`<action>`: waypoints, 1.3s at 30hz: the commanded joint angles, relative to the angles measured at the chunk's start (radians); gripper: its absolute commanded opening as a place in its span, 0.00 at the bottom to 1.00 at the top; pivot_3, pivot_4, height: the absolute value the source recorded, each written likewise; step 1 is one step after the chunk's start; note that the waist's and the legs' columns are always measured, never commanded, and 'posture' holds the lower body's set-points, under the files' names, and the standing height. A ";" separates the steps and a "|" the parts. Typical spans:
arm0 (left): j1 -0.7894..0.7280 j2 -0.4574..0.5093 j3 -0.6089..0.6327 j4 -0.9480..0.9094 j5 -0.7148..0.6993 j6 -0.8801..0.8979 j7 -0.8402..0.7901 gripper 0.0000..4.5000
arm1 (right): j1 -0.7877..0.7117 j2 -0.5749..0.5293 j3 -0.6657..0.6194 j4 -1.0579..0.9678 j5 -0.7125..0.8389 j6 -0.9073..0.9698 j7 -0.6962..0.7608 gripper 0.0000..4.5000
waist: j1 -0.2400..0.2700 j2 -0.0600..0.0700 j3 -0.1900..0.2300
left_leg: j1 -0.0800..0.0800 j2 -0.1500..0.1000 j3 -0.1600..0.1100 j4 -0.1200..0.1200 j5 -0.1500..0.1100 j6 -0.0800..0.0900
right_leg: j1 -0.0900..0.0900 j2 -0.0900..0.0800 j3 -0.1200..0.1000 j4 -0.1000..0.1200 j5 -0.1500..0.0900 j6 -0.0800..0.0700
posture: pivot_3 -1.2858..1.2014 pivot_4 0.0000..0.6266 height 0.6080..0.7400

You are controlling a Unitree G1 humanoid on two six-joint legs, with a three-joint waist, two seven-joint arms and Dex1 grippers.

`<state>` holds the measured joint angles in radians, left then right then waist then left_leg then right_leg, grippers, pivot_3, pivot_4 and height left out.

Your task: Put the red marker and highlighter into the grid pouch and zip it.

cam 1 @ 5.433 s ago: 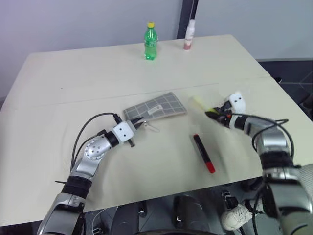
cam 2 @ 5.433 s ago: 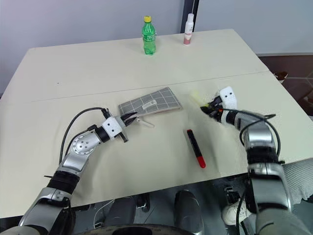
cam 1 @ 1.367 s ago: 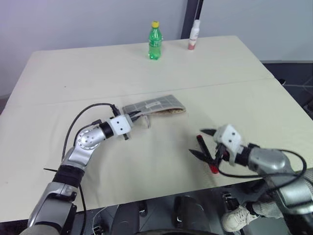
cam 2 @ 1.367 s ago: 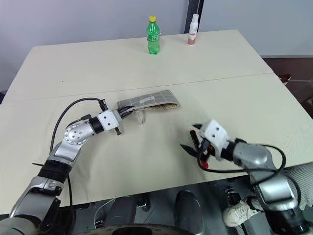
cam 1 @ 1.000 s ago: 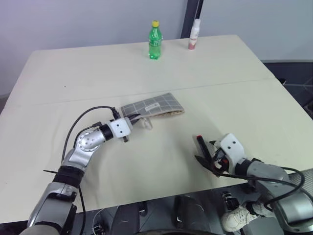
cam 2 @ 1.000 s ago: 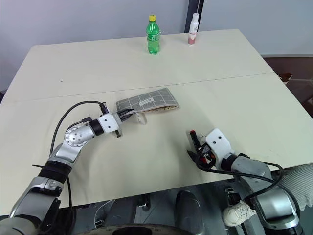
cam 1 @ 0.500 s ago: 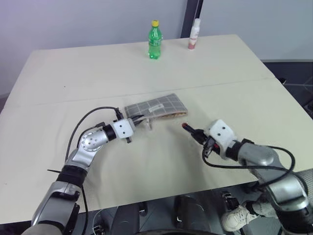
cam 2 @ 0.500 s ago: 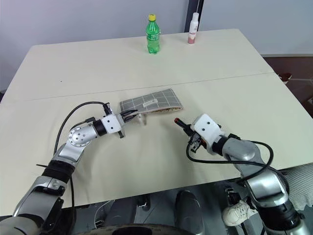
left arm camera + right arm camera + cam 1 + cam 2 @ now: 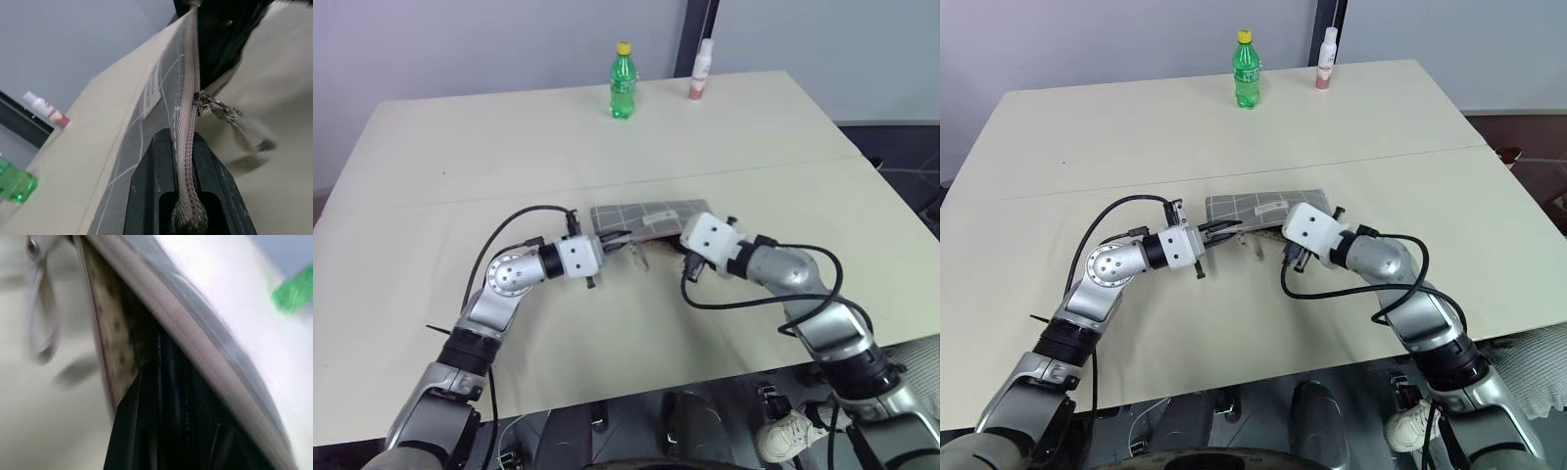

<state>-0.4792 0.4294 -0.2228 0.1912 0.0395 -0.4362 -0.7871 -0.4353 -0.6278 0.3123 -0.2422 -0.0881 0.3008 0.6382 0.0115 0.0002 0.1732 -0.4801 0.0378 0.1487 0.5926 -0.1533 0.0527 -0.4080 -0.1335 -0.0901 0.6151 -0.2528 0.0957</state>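
Note:
The grid pouch [image 9: 651, 213] lies mid-table, grey with white lines and a small white label. My left gripper [image 9: 605, 238] is shut on its left end; the left wrist view has the zipper tape [image 9: 183, 142] pinched between the fingers, with the metal pull [image 9: 201, 99] and a strap hanging just past them. My right gripper [image 9: 671, 245] meets the pouch's mouth from the right, shut on the red marker [image 9: 166, 377]. Its black barrel runs into the spotted lining of the opening [image 9: 115, 342]; the red end is hidden. The highlighter is out of view.
A green bottle with a yellow cap [image 9: 623, 83] and a white and pink bottle [image 9: 702, 70] stand at the table's far edge. The beige table [image 9: 460, 147] has a seam across its middle. My two arms' black cables loop over the near half.
My right gripper has lifted the red marker off the near table and carried it up and left to the pouch's mouth. My left gripper has shifted right with the pouch's end.

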 commanded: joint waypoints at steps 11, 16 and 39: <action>-0.004 -0.033 -0.004 -0.032 -0.040 0.054 -0.056 0.00 | -0.016 -0.001 0.031 0.110 -0.162 -0.339 0.017 0.06 | -0.002 0.000 0.000 | 0.000 0.000 0.002 0.001 0.003 -0.005 | 0.000 0.000 0.000 0.001 0.000 0.000 | 0.52 0.24 1.00; 0.022 -0.026 0.012 -0.027 -0.030 0.057 -0.038 0.00 | 0.058 -0.004 -0.053 0.044 -0.067 -0.315 0.058 0.50 | -0.004 0.000 0.000 | 0.000 0.001 0.002 0.002 0.003 -0.004 | 0.000 0.000 0.000 0.001 0.000 0.001 | 0.52 0.24 1.00; 0.022 -0.078 -0.068 0.112 0.124 -0.033 0.094 0.00 | 0.383 0.047 -0.226 -0.207 0.549 0.209 0.195 0.99 | 0.001 0.000 0.000 | 0.001 0.002 0.001 0.004 -0.001 0.002 | 0.001 0.000 0.000 0.002 0.001 0.000 | 0.52 0.24 1.00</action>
<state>-0.4398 0.3549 -0.2649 0.3040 0.1223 -0.4225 -0.7249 -0.0580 -0.6151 0.0585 -0.4474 0.4410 0.4821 0.8607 0.0127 0.0000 0.1730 -0.4792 0.0400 0.1494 0.5962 -0.1545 0.0547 -0.4071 -0.1338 -0.0903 0.6168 -0.2520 0.0952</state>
